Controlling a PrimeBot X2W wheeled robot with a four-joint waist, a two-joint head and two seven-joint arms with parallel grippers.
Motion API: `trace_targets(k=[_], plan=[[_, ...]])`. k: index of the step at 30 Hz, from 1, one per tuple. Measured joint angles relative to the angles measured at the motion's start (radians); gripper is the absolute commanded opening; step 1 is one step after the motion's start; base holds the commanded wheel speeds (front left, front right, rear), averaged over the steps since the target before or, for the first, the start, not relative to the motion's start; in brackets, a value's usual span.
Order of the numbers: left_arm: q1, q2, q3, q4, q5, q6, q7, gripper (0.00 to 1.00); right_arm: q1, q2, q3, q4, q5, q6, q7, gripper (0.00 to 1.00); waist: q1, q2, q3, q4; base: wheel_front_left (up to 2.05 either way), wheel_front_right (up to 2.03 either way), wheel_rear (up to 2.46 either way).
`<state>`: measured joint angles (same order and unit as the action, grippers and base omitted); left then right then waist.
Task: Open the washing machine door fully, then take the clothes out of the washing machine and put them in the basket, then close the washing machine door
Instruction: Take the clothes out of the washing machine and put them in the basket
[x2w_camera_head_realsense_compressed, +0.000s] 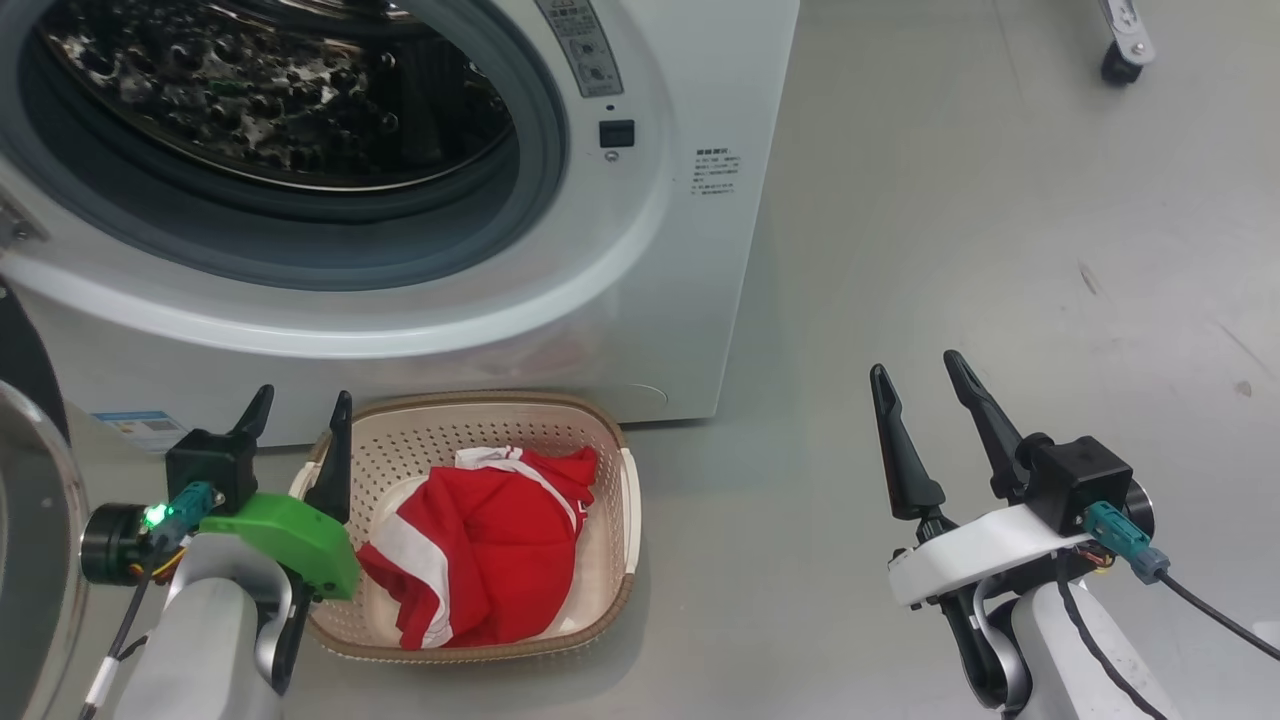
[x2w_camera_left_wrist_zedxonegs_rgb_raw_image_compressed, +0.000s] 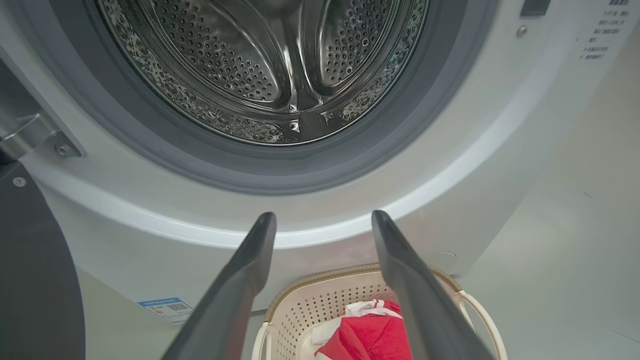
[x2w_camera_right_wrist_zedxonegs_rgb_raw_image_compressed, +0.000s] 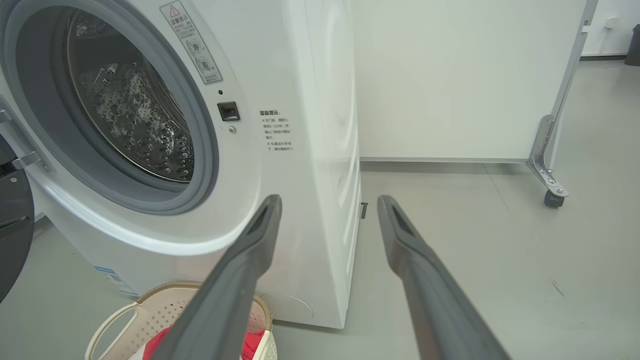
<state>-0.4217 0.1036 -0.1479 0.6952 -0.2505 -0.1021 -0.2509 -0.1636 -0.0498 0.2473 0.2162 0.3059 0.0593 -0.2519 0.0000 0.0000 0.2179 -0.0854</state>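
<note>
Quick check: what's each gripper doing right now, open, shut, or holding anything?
Left gripper: open, holding nothing.
Right gripper: open, holding nothing.

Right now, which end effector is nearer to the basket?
Left. The left end effector hangs open at the left rim of the basket; the right end effector is open above the floor, well off to its right.

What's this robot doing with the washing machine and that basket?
The robot is emptying the washing machine. Its drum looks empty, and the red-and-white clothes lie in the basket on the floor in front. The left gripper and right gripper are both open, holding nothing. The door stands open at the left, not yet closed.
</note>
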Motion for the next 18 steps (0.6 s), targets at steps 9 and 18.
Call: trace_targets(k=[9,18], plan=[[0.099,-0.012,0.049,-0.173,-0.013,0.000,-0.001,1.00,0.023,0.000,0.000,-0.004,0.000,0.000,0.000,1.00,0.0000,0.0000,-0.079,0.060,0.00,0.00,0.00],[0.223,-0.020,0.067,-0.292,-0.013,0.001,-0.001,1.00,0.064,0.000,0.001,-0.004,0.000,0.000,0.000,1.00,0.0000,0.0000,-0.140,0.075,0.00,0.00,0.00]])
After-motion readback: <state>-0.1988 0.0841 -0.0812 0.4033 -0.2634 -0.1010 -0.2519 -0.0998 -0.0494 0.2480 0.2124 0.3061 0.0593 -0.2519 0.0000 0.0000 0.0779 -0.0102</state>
